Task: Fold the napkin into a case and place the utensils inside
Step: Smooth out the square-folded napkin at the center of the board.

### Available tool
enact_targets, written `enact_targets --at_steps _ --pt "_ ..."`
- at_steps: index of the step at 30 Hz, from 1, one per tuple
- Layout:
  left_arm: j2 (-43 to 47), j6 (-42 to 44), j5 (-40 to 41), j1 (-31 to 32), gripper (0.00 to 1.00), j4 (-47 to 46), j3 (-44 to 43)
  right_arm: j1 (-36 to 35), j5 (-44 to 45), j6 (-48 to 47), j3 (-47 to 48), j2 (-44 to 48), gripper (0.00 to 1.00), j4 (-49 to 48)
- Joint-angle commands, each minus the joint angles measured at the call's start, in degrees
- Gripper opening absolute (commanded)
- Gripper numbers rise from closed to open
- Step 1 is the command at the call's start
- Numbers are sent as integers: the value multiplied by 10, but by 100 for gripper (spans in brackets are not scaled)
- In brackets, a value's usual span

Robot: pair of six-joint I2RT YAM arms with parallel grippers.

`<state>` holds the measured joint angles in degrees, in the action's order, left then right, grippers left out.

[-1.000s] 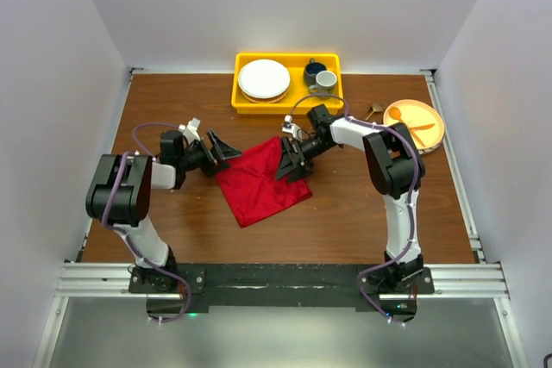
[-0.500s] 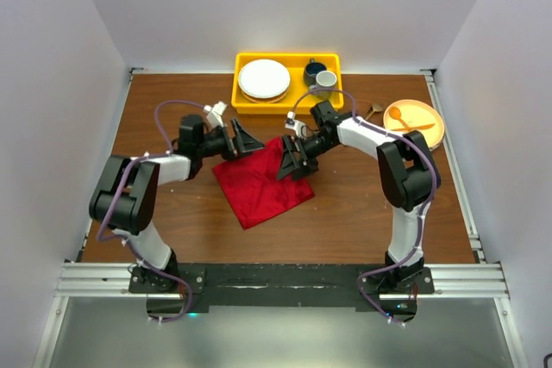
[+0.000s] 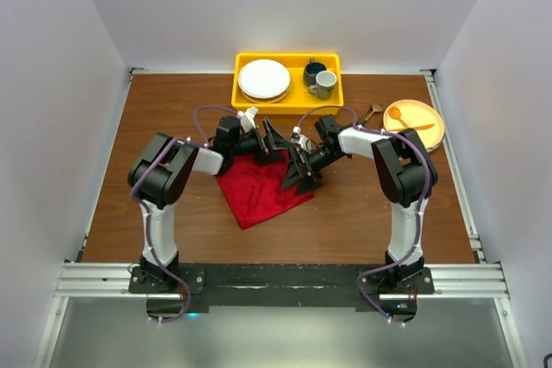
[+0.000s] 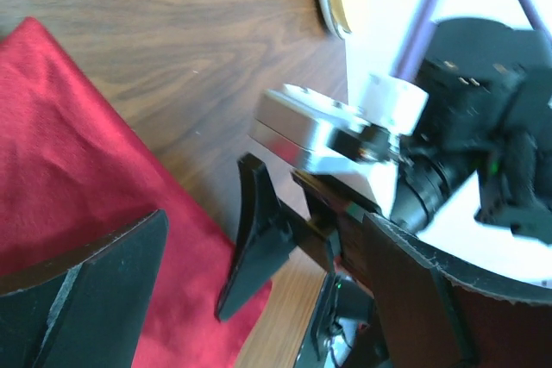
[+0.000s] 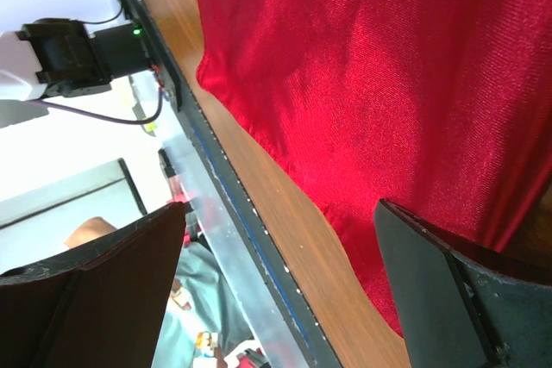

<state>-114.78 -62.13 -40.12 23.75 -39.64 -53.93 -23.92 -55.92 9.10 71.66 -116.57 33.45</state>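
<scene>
Top view: I see the napkin (image 3: 257, 191) rumpled on the table (image 3: 172, 118), near the tray (image 3: 289, 108). Left gripper (image 3: 271, 143) at its far corner, right gripper (image 3: 301, 174) at its right edge; both jaws wide apart, empty. Gold utensil (image 3: 373, 112) beside the plate (image 3: 431, 131)

Napkin (image 5: 362, 66): soft red cloth, fine weave, faint sheen. Table (image 3: 172, 109): brown wood grain, smooth, satin finish. My left fingers (image 4: 95, 290): matt black plastic, edges scuffed. Tray (image 3: 293, 57): glossy yellow plastic. Plate (image 3: 264, 79): white, glazed, shiny.
</scene>
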Motion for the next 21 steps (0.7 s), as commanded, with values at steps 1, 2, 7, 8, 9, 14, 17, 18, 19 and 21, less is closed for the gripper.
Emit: enact_targets --at_steps 1,2,7,8,9,14,17,18,19,21 --pt "-28 -55 42 9 100 -42 -26 2 16 2 -26 -21 96 -47" --pt "-37 -59 57 13 100 -38 -30 2 15 10 -36 -21 96 -54" --pt "-60 -68 114 8 100 24 -41 6 17 26 -53 -28 96 -77" --pt "-67 -68 123 3 100 32 -46 7 20 29 -56 -29 96 -78" --pt "-69 -65 126 0 100 44 -50 9 23 31 -57 -30 96 -79" --pt "-83 -74 123 -22 100 40 -72 20 37 34 -64 -44 96 -77" --pt "-95 -74 106 -37 100 23 -83 25 41 35 -65 -48 96 -76" --pt "-98 -70 104 -42 100 14 -83 25 43 33 -64 -48 96 -75" --pt "-99 -69 102 -54 100 13 -83 26 45 32 -64 -48 96 -74" --pt "-107 -56 99 -63 100 4 -81 27 47 29 -60 -50 95 -70"
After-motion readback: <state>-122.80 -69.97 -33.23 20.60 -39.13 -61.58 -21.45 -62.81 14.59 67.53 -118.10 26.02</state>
